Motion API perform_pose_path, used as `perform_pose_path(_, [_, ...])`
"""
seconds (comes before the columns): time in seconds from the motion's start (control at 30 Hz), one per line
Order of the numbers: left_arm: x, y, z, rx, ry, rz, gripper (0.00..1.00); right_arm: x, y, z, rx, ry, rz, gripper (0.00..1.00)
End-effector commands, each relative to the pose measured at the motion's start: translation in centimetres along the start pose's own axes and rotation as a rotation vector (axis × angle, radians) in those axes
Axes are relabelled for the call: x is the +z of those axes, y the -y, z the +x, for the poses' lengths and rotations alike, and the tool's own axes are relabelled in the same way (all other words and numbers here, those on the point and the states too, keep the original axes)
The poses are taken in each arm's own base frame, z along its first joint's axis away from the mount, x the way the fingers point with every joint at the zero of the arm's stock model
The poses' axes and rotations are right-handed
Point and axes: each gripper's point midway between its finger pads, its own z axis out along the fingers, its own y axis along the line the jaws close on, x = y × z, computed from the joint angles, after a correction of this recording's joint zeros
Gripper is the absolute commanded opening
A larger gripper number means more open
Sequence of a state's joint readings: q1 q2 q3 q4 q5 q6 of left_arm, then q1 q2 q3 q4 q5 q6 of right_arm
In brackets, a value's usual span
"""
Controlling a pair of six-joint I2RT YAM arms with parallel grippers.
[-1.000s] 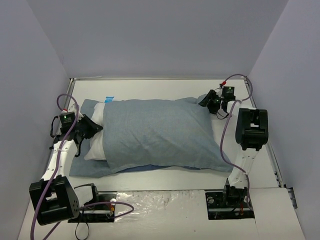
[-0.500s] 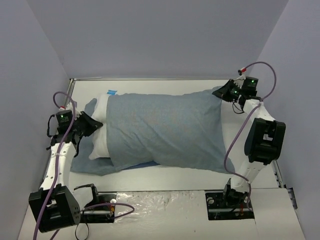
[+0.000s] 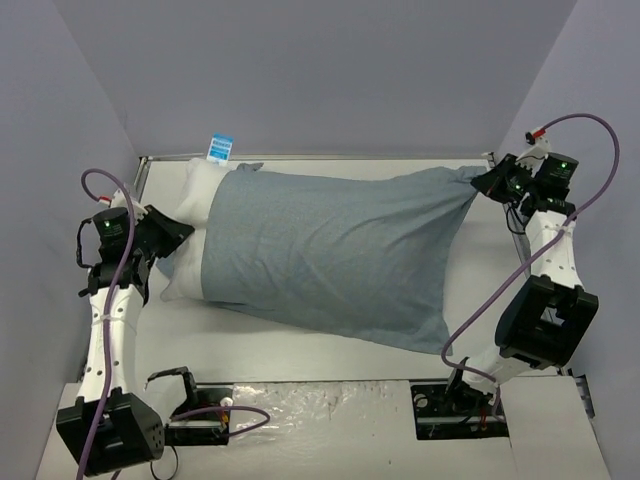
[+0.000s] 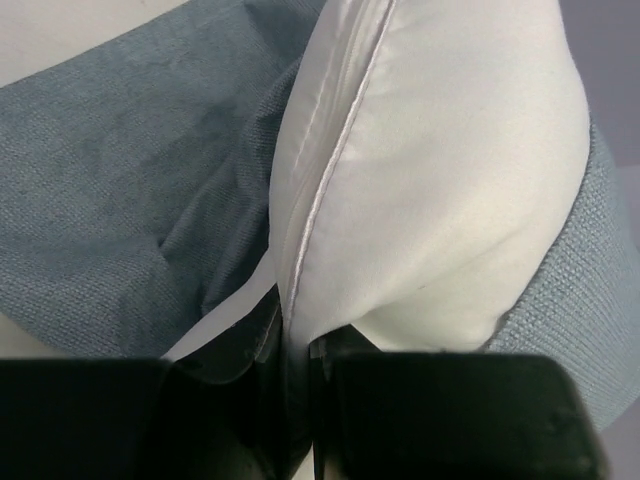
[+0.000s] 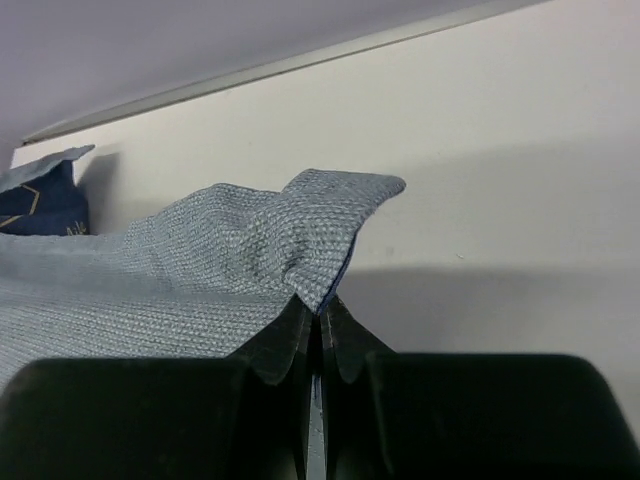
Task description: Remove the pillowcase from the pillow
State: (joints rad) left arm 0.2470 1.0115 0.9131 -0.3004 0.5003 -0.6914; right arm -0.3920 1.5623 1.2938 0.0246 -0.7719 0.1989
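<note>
The grey-blue pillowcase (image 3: pixel 330 255) is stretched across the table from left to far right, still covering most of the white pillow (image 3: pixel 195 190). The pillow's left end sticks out of the case. My left gripper (image 3: pixel 172 232) is shut on the pillow's seamed edge (image 4: pixel 300 300) at the left. My right gripper (image 3: pixel 487 181) is shut on the pillowcase's far right corner (image 5: pixel 330 225), pulled into a point near the right wall.
A small blue-and-white tag (image 3: pixel 219 148) shows at the back edge, above the pillow. Walls close in on the left, back and right. Bare table (image 3: pixel 300 350) lies in front of the pillowcase, with the arm bases at the near edge.
My right gripper closed on the pillowcase corner and pulled it right and back, stretching the case. My left gripper lifted the pillow's end, and more white shows.
</note>
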Motion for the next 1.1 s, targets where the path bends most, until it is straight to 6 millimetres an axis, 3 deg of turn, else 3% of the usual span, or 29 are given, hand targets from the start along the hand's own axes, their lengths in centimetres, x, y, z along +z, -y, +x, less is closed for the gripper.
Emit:
perform_pose_path(0.0, [-1.7,-0.9,-5.2,0.024,0.222,-0.095,0.02,-2.2,4.2,-2.7,-0.15,0.091,0.19,0.0])
perform_pose_path(0.17, [-2.2,-2.1,-4.0,0.034,0.208,-0.134,0.02,-2.1,6.2,-1.6,-0.173,0.06,0.257,0.0])
perform_pose_path(0.4, [-2.4,-3.1,-3.0,0.034,0.189,-0.17,0.02,-2.7,7.0,-1.0,-0.233,0.038,0.295,0.0])
perform_pose_path(0.57, [-2.2,-6.1,-2.1,-0.034,0.163,-0.293,0.02,-3.9,9.3,-2.0,-0.27,0.035,0.415,0.0])
perform_pose_path(0.73, [-1.9,-8.7,-0.7,-0.072,0.13,-0.387,0.02,-3.8,10.2,-0.9,-0.263,-0.006,0.434,0.0])
perform_pose_path(0.83, [-1.4,-8.9,-0.6,-0.084,0.118,-0.385,0.02,-3.6,10.7,0.0,-0.261,-0.028,0.442,0.0])
perform_pose_path(0.97, [1.3,-9.7,1.5,-0.136,-0.008,-0.366,0.02,-2.7,11.9,1.1,-0.245,-0.07,0.444,0.0])
perform_pose_path(1.07, [2.3,-9.9,2.4,-0.162,-0.057,-0.35,0.02,-1.3,11.0,2.5,-0.241,-0.143,0.345,0.0])
